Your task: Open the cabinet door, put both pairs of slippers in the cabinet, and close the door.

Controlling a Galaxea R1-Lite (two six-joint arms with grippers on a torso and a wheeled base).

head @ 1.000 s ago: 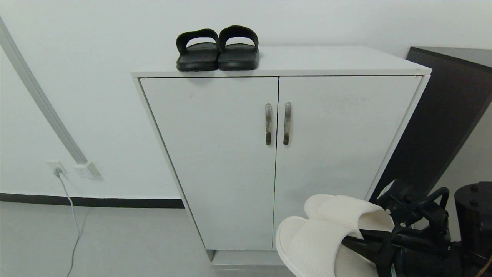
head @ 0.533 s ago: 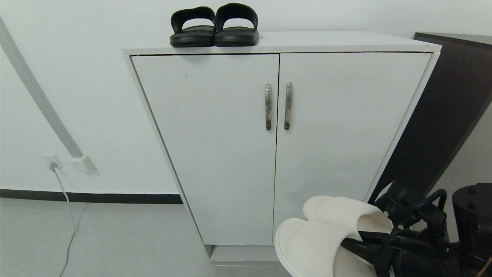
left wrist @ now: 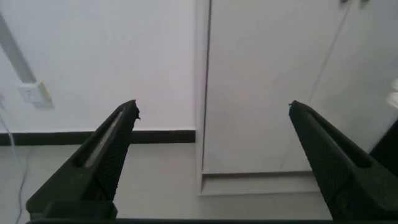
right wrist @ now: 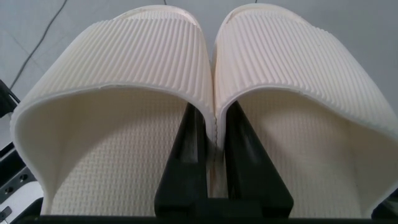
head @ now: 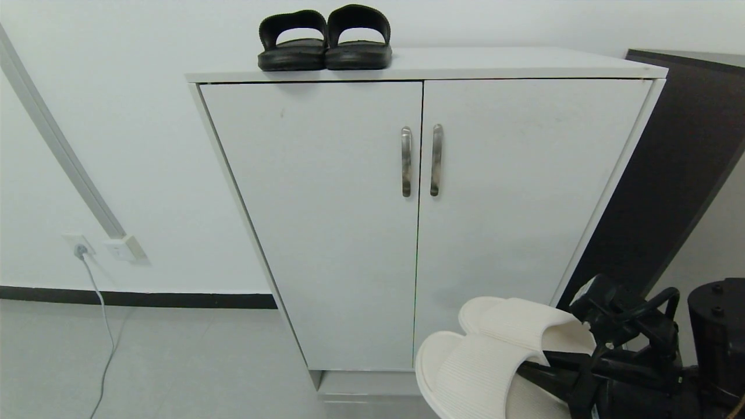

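The right tool (right wrist: 212, 124) is clamped on the adjoining inner strap edges of the white slippers (head: 495, 355), holding the pair low before the cabinet's (head: 524, 61) right door. The left tool (left wrist: 211, 109) gapes wide, empty. Both doors are shut. The black slippers (head: 349, 58) sit on the cabinet top, at its front edge toward the left corner.

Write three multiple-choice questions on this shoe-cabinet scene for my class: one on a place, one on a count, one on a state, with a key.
1. Where are the black slippers? A on top of the cabinet; B on the floor; C in a gripper.
2. How many handles do the doors carry? A one; B two; C four.
3. How do the doors stand? A both shut; B one ajar; C both wide open.
Key: 1 A, they sit on its top panel; 2 B, one bar on each door beside the middle seam; 3 A, both fronts lie flush.
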